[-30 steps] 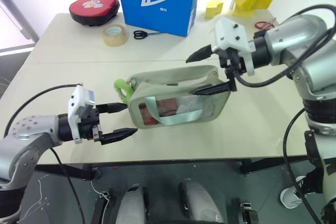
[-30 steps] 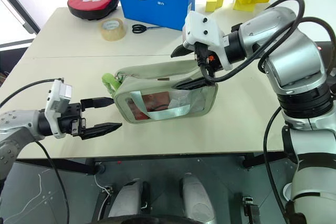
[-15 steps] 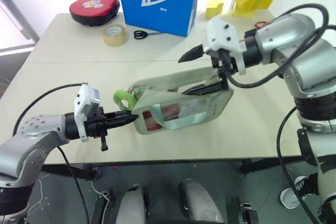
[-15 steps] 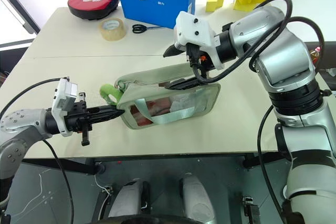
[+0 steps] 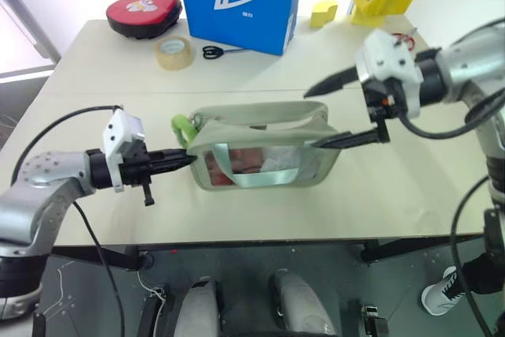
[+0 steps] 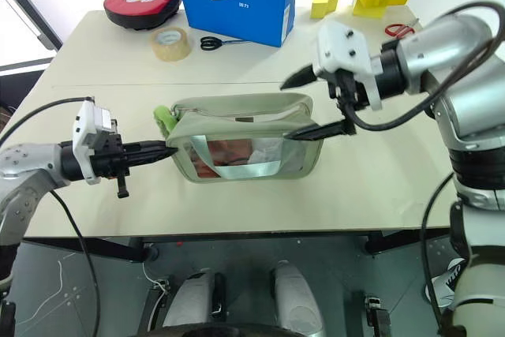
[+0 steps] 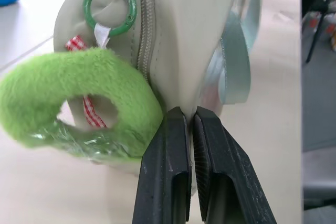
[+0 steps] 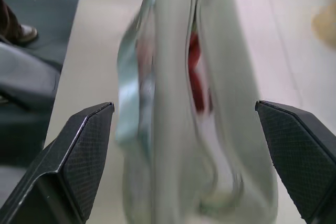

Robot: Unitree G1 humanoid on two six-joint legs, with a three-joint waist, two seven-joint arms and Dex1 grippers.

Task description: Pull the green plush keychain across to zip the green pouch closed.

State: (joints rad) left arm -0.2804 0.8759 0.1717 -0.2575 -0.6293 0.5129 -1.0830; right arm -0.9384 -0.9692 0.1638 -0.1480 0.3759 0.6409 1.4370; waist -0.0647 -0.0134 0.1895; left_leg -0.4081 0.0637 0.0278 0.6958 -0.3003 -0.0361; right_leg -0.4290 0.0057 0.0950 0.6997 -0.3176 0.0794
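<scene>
Beige table (image 5: 379, 195): sage green pouch (image 5: 264, 144) w/ clear window, lime plush keychain (image 5: 183, 126).

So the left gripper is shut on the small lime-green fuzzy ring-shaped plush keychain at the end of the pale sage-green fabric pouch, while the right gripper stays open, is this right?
Not quite. The left gripper is shut on the end fabric of the pale sage-green fabric pouch, not on the small lime-green fuzzy ring-shaped plush keychain, which lies beside its fingers. The left wrist view shows this. The right gripper is open, as you said.
</scene>
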